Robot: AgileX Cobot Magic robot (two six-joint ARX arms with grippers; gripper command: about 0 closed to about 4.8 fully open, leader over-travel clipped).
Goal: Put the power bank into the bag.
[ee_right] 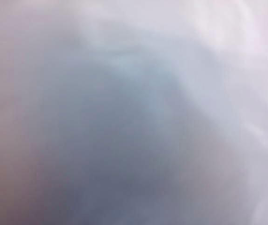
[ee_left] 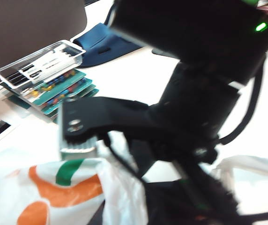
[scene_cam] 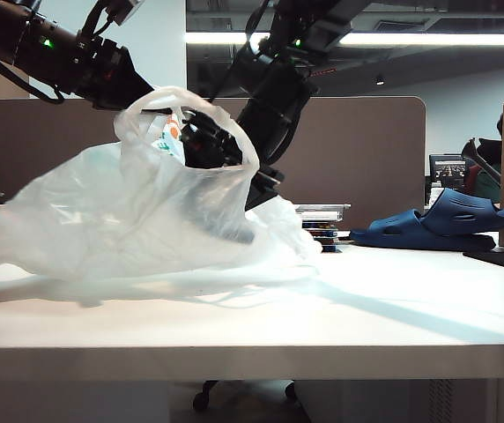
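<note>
Claws at work over the white table [scene_cam: 340, 308]: from outside, the left claw [scene_cam: 151, 107] pinches a loop handle to hold up the bag [scene_cam: 129, 220], while the right claw [scene_cam: 206, 139] reaches into its mouth, the power bank unseen, so the drop-in step seems under way. From the left wrist, the logo-printed bag hangs below as the right arm plunges in. From the right wrist, only blurred white plastic shows; the claw's jaws stand wide, their load untellable; next comes, likely, a clean release and withdrawal.
</note>
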